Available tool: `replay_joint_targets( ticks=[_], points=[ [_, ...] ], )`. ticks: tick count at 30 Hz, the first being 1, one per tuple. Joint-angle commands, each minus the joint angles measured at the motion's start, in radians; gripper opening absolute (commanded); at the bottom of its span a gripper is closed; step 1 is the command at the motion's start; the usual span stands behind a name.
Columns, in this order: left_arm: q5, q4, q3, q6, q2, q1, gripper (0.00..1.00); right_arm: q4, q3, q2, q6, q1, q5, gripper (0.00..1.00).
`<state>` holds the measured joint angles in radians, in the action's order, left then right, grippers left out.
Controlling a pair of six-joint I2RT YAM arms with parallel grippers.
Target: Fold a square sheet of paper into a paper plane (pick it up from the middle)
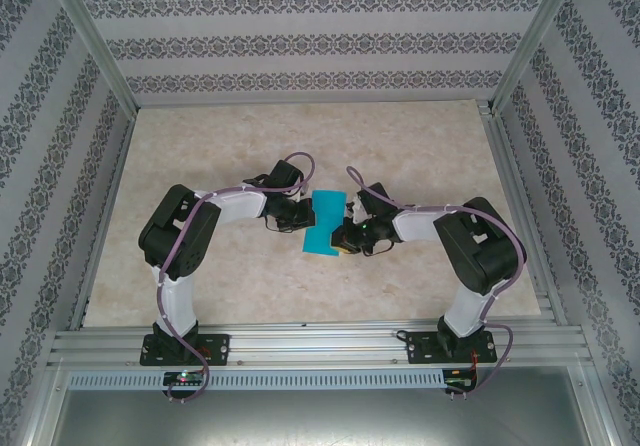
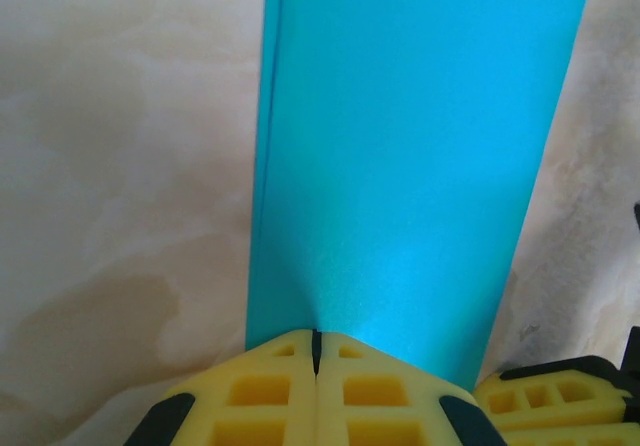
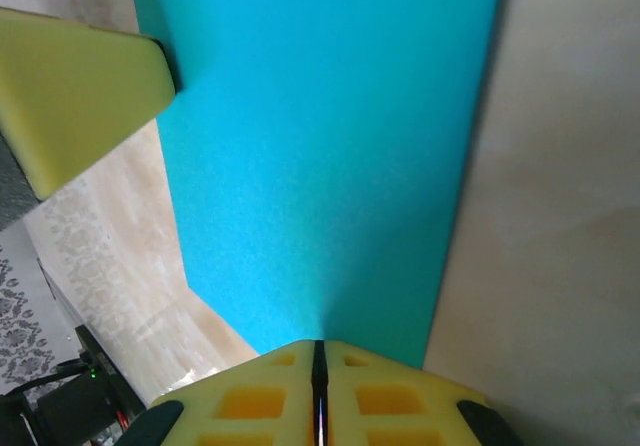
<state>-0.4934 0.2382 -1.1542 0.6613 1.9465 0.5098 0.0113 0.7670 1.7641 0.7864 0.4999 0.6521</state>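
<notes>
Beige marbled tabletop (image 1: pixel 300 136), patterned wallpaper on the walls around it. Left arm (image 1: pixel 185 236): base at the near left, elbow raised, forearm reaching right toward the centre. Left gripper (image 2: pixel 316 338): yellow jaws pressed together on the left edge of the sheet of paper (image 1: pixel 325 224). The turquoise sheet spans the gap between both grippers at mid-table. Right gripper (image 3: pixel 320 348): jaws slightly open at the sheet's right edge. Right arm (image 1: pixel 480 246): mirrors the left, with its elbow out to the right and forearm pointing left.
</notes>
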Motion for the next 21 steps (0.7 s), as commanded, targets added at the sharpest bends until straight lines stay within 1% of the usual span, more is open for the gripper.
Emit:
replay_joint_targets(
  ticks=[1, 7, 9, 17, 19, 21],
  points=[
    [0.032, 0.117, 0.03, -0.01, 0.005, 0.01, 0.0, -0.011, -0.047, -0.001, -0.005, 0.009, -0.045, 0.1],
    [0.032, 0.113, 0.033, -0.008, 0.006, 0.01, 0.0, -0.047, -0.024, -0.095, -0.033, 0.022, 0.003, 0.12],
    [0.032, 0.109, 0.036, -0.003, 0.007, 0.011, 0.0, -0.043, -0.024, -0.089, -0.036, 0.036, 0.02, 0.12],
    [0.03, 0.112, 0.036, -0.007, 0.007, 0.01, 0.0, -0.024, -0.054, -0.013, -0.03, 0.047, -0.021, 0.12],
    [0.03, 0.113, 0.034, -0.008, 0.006, 0.01, 0.0, 0.015, -0.06, -0.026, 0.005, 0.042, 0.015, 0.12],
    [0.029, 0.113, 0.033, -0.009, 0.007, 0.011, 0.0, 0.058, -0.054, -0.07, 0.038, 0.03, 0.053, 0.12]
  ],
)
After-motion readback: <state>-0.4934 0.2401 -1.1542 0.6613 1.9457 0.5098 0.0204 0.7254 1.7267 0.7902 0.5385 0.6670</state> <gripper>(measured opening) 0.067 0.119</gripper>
